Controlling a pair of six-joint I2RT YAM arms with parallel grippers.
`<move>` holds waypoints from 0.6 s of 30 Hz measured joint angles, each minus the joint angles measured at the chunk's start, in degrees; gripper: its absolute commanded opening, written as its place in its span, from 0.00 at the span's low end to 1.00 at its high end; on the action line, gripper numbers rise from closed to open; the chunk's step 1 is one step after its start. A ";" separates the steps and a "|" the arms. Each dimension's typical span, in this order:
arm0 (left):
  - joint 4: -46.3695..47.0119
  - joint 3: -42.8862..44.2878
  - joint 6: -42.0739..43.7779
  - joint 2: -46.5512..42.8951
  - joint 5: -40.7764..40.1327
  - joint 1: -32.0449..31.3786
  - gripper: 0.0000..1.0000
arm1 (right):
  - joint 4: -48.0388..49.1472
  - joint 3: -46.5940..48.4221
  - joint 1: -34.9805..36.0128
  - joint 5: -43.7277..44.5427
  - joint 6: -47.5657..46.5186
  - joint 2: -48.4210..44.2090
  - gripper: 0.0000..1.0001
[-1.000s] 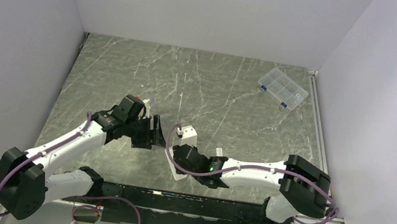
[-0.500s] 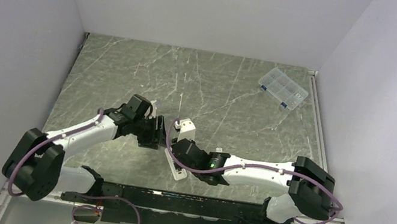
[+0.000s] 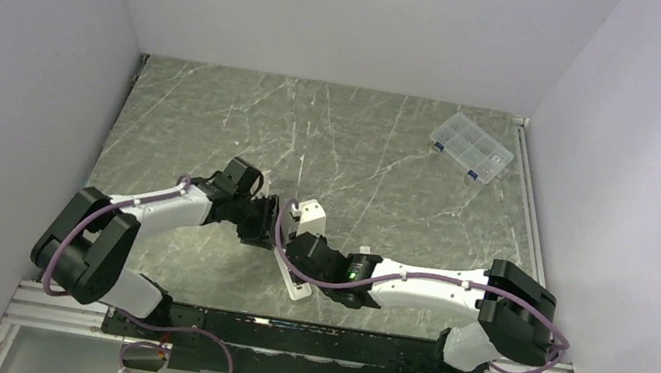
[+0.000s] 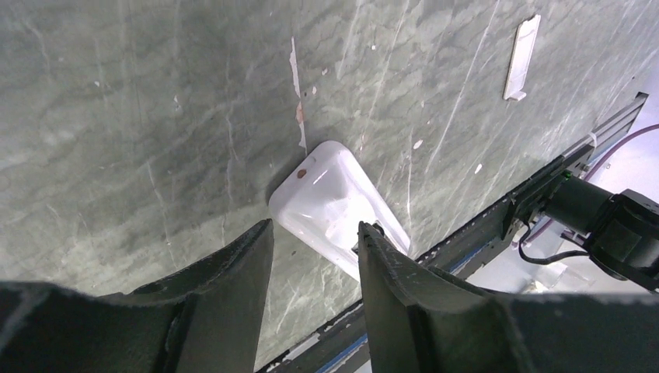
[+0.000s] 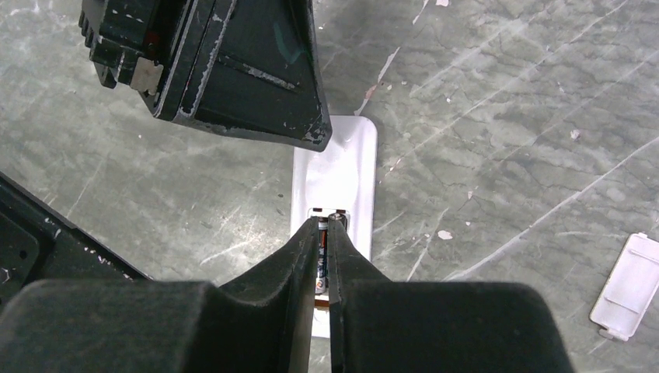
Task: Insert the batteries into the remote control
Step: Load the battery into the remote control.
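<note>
Grey marbled tabletop (image 5: pixel 505 116) under both my arms, plain white walls round it. R gripper (image 5: pixel 326 221): fingers pinched nearly together, empty, above a battery (image 5: pixel 326 260), a thin dark cylinder lying lengthwise in the open compartment of the remote control (image 5: pixel 336 167). The remote lies flat on the table right below, white, long axis running away from my R wrist cam. The battery sits inside the near part.

L gripper (image 4: pixel 315 227): fingers apart, the remote's rounded end showing in the gap just past the tips. One finger (image 4: pixel 404 280) overlaps the remote's edge, contact unclear. Seen from the R wrist, the L gripper's black body hangs over the remote's far end.

Small white sliver (image 5: pixel 625 291) lies flat on the table, off to the side, apart from the remote. From the top cam both arms meet mid-table nr the front edge. Clear compartmented box (image 3: pixel 471 147) sits well apart, at the far R corner.
</note>
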 measured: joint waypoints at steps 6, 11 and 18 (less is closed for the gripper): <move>0.59 1.27 2.29 0.28 -1.77 -0.09 0.54 | -0.26 -0.02 0.00 0.00 0.09 0.00 0.11; 1.73 1.33 4.11 0.22 -3.32 -0.52 0.55 | -0.28 -1.11 0.00 0.00 0.11 -0.13 0.11; 2.03 1.33 7.06 -0.39 -7.19 -3.61 0.56 | -0.63 -3.67 0.00 0.00 0.33 -3.61 0.12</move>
